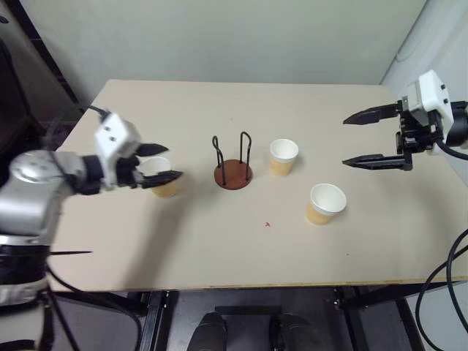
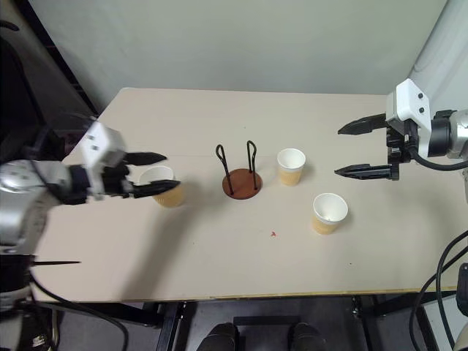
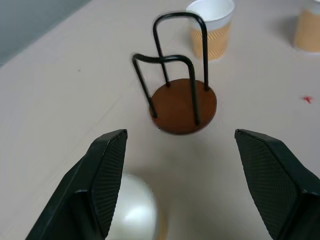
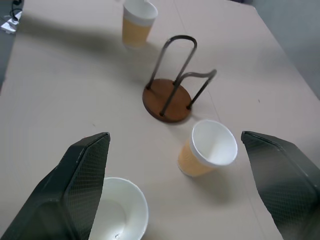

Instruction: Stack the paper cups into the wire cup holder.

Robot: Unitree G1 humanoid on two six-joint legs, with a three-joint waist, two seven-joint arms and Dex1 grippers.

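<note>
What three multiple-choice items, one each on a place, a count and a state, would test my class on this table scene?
1. Where is the holder?
A. between the cups
B. at the table's far edge
C. in the right claw

2. How many cups are on the table?
A. two
B. three
C. five

3. How is the left claw?
A. shut on the holder
B. shut, holding nothing
C. open above the table

Key: 1 A, one cup on its left, two on its right. 2 B, three upright. 3 C, fingers apart above the table.
</note>
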